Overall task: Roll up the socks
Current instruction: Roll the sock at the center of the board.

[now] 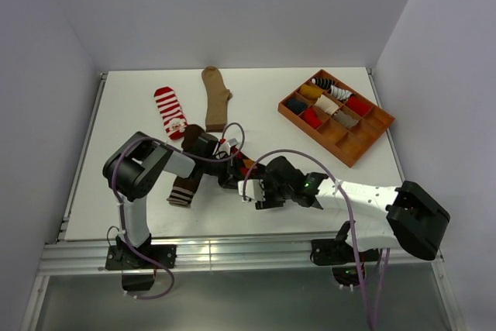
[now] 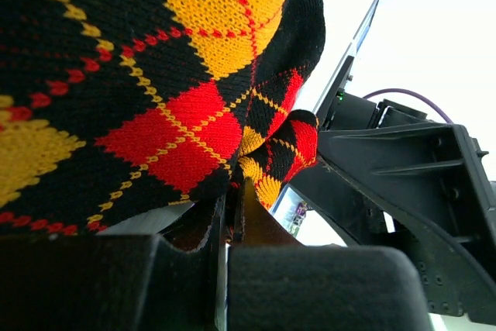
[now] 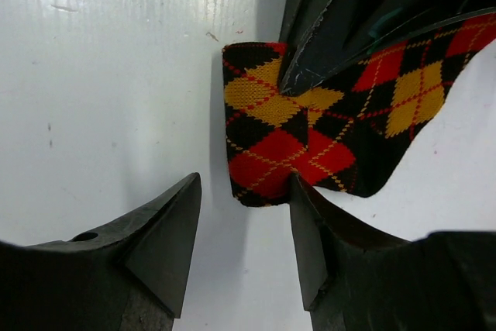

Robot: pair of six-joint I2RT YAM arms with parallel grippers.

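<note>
The black argyle sock (image 2: pixel 178 75) with red and yellow diamonds is pinched at a folded end by my left gripper (image 2: pixel 230 199), whose fingers are nearly closed on the fabric. In the top view the sock (image 1: pixel 245 165) shows as a small red patch between the left gripper (image 1: pixel 230 170) and the right gripper (image 1: pixel 249 189). My right gripper (image 3: pixel 244 184) is open, and its right finger touches the edge of the sock's folded end (image 3: pixel 279 145) on the table. The dark brown sock with striped cuff (image 1: pixel 186 184), the tan sock (image 1: pixel 215 98) and the red-and-white striped sock (image 1: pixel 170 112) lie flat on the left.
A wooden divided tray (image 1: pixel 370 136) holding several rolled socks stands at the back right. The white table (image 1: pixel 124 191) ends at a metal rail in front. Grey walls close in at the back and both sides.
</note>
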